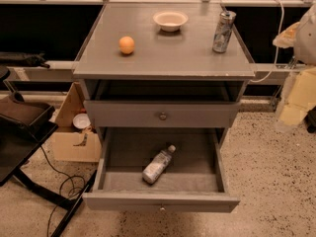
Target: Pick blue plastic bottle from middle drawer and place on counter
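The blue plastic bottle (158,165) lies on its side on the floor of the open middle drawer (160,200), white cap pointing to the back right. The drawer is pulled far out, with a tiny knob on its front panel. The counter (168,53) is the flat grey top of the cabinet above. My gripper (295,102) shows as a pale shape at the right edge of the camera view, beside the cabinet, well to the right of the drawer and above its level. It touches nothing.
On the counter stand an orange (127,45), a white bowl (170,20) and a tall silver can (223,31). A shallower closed drawer (162,115) sits above the open one. A cardboard box (74,132), cables and a black stand (22,132) are at the left.
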`<state>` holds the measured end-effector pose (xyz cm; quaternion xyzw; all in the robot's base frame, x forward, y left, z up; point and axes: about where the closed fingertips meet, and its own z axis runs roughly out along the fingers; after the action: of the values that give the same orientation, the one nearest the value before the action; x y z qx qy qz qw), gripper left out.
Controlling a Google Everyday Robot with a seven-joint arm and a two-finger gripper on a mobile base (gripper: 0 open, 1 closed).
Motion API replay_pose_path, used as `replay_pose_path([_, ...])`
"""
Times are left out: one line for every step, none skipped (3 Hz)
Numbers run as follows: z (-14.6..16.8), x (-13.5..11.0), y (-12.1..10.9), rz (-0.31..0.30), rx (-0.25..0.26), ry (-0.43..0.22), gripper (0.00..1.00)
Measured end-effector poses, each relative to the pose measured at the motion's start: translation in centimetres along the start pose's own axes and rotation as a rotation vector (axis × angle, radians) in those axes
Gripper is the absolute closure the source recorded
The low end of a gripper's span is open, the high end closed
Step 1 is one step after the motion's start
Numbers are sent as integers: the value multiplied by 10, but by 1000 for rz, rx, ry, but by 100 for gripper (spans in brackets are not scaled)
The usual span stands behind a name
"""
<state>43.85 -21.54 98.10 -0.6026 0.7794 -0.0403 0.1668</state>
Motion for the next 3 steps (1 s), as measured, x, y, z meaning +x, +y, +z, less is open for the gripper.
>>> replay_pose_path([0,0,0,0,0,0,0])
replay_pose_path([19,-10,-2,0,6,-58,0])
replay_pose_path([67,-26,-9,-84,16,-131,0])
